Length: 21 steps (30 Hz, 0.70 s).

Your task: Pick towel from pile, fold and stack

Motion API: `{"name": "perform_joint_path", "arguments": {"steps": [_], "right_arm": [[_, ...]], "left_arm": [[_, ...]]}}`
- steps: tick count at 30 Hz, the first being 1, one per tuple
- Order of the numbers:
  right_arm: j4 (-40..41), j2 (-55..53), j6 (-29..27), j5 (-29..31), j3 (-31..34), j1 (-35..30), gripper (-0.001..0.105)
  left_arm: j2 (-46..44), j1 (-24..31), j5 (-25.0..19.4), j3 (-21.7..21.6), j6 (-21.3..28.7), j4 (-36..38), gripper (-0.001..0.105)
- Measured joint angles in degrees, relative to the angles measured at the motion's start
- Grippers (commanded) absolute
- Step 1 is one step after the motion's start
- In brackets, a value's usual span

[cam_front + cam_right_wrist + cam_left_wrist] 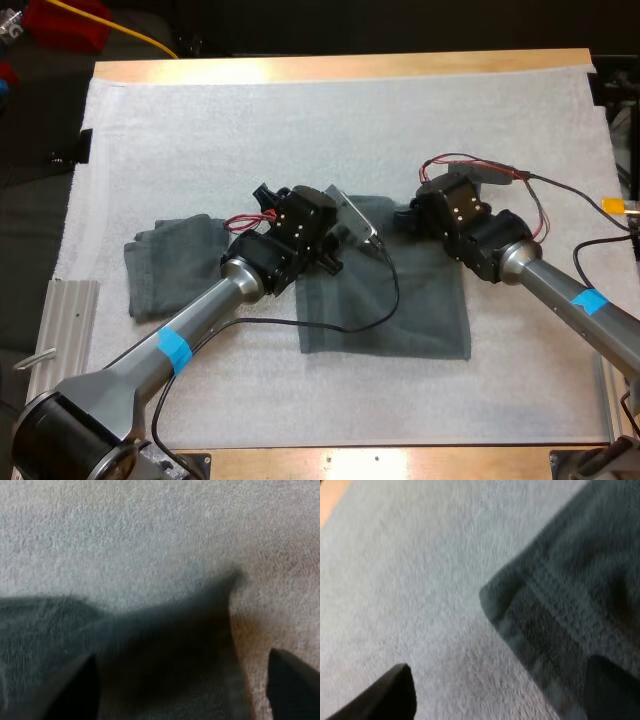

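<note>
Towel (385, 305) is out of the pile and laid open, roughly flat, in the middle of the mat (300, 110). So I'd call pick and spread done, with fold and stack both left. Left gripper (500, 680): fingers stand apart and clamp nothing. One finger is over bare mat, the other over cloth, and the towel's far-left corner lies between them, just ahead of the tips. Right gripper (182, 670): fingers also apart, straddling the far-right corner. That corner peaks up slightly between the fingers. I can't tell whether either finger touches the cloth. In the high view both wrists sit over the towel's far edge, one per corner, and the rest of the towel runs back toward the arm bases. My read is that both have just let go of the far corners after spreading the towel, and are backing away. Further out, a second towel (170, 265) lies rumpled at the left of the mat, near the left arm but apart from both grippers. I can't tell whether it's the pile's remainder or a rough fold. I see no tidy folded stack.
</note>
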Motion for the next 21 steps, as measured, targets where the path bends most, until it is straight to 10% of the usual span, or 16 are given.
{"name": "perform_joint_path", "arguments": {"steps": [21], "right_arm": [[17.8,-10.45,-8.45,-0.8,0.28,0.0,0.07]], "left_arm": [[-10.26,0.0,5.66,-0.11,-12.49,15.53,0.068]]}}
